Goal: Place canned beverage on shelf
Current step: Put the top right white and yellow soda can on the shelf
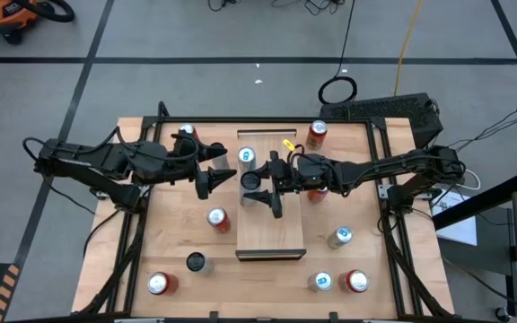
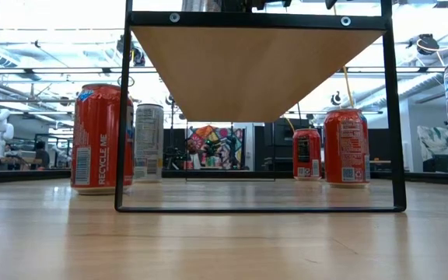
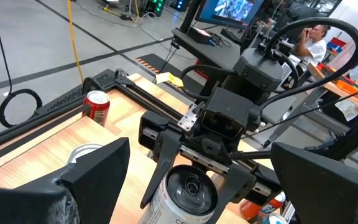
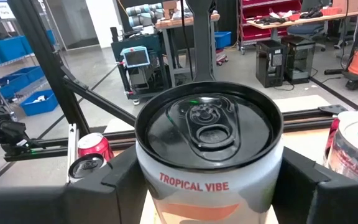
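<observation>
1. Grey floor crossed by dark lines surrounds our pale wooden table [image 1: 164, 242], and a black cable coil [image 1: 337, 90] lies on the floor beyond its far edge.
2. We see the shelf [image 1: 272, 235], a long pale board with a dark strip at its near end, lying across the table's middle.
3. Our right hand [image 1: 260, 190] pinches a black-topped can [image 1: 251, 180] over the far part of the shelf; in the right wrist view that can [image 4: 209, 146] sits squarely between the two dark fingers [image 4: 107, 180], its label reading "TROPICAL VIBE".
4. Our left hand [image 1: 212, 170] hovers just beside that can, its fingers spread wide and holding nothing.
5. We count other cans scattered about: a red one [image 1: 317, 135] near the far edge, another red one [image 1: 218, 219] left of the shelf, and a white-topped one [image 1: 247, 158] just beyond the held can.
6. Across the low view, red cans [image 2: 101, 138] stand on the table before a bright workshop.
</observation>
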